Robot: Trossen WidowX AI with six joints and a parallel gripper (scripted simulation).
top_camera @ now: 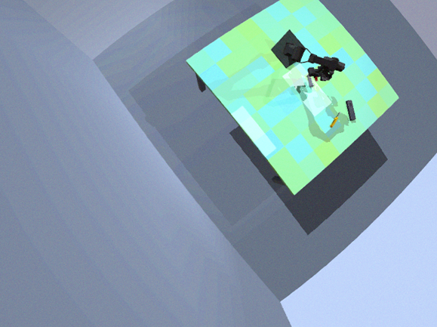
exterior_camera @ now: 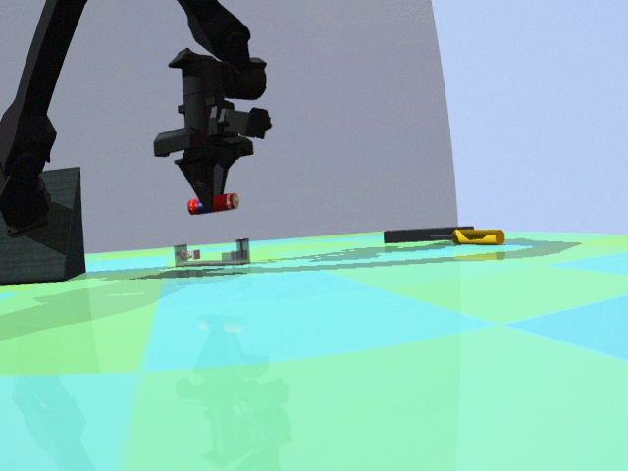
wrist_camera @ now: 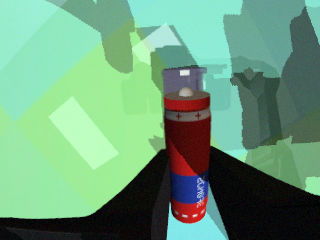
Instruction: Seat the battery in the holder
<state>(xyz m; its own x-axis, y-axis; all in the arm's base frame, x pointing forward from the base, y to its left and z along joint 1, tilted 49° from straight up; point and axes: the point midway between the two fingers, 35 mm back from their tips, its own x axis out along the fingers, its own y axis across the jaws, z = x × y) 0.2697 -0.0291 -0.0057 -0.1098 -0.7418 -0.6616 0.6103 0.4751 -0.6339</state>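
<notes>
Exterior view: gripper (exterior_camera: 210,194) hangs above the counter (exterior_camera: 354,354), clamped on the battery (exterior_camera: 213,203), which lies roughly level, well clear of the surface. Battery holder (exterior_camera: 212,253) sits on the counter directly below it, apart. Arm base block (exterior_camera: 40,228) stands left of the holder. Far right on the counter: screwdriver (exterior_camera: 478,236), with a flat bar (exterior_camera: 426,235) just behind it.
</notes>
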